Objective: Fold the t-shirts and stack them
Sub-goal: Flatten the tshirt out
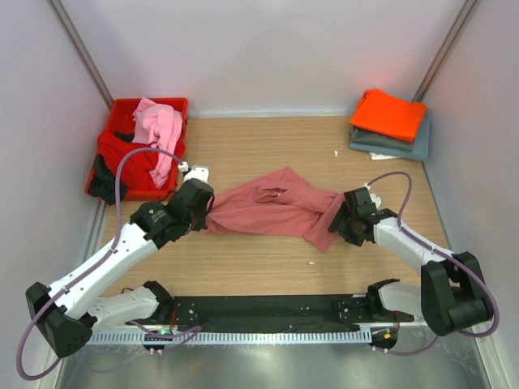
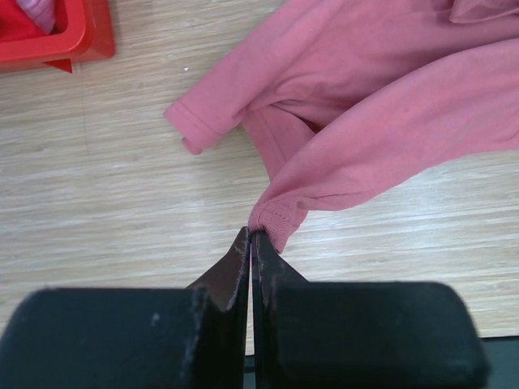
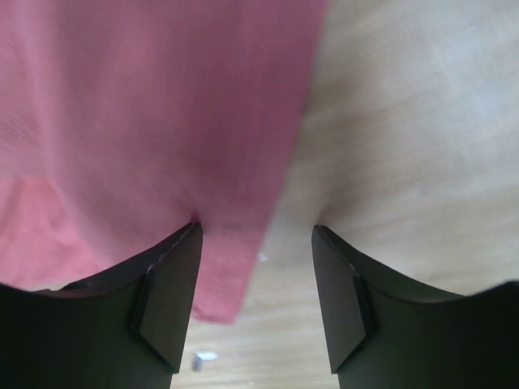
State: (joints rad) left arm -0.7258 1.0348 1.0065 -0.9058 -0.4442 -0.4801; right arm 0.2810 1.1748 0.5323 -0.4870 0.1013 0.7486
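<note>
- Right, the salmon-pink t-shirt lies strung out across the middle of the wooden table, one arm at each end. It looks like a stretch to flatten it for folding.
- Left gripper: jaws pressed tight together, nipping a hemmed corner of the shirt right at the tips. The cloth gathers to a point there, which reads as a true pinch and an anchor for that end.
- A sleeve lies loose on the wood just beyond, so the garment isn't spread flat yet.
- Right gripper: jaws apart, about halfway. The shirt's edge lies beneath one finger and partly fills the gap; the other finger stands over bare wood. Nothing is clamped, so I'd call this lining up to bite that edge.
- Far right corner: an orange t-shirt sits folded on a grey-blue one, so that is where the stack belongs.
- Far left: the red crate holds a light pink t-shirt and more, waiting their turn.
</note>
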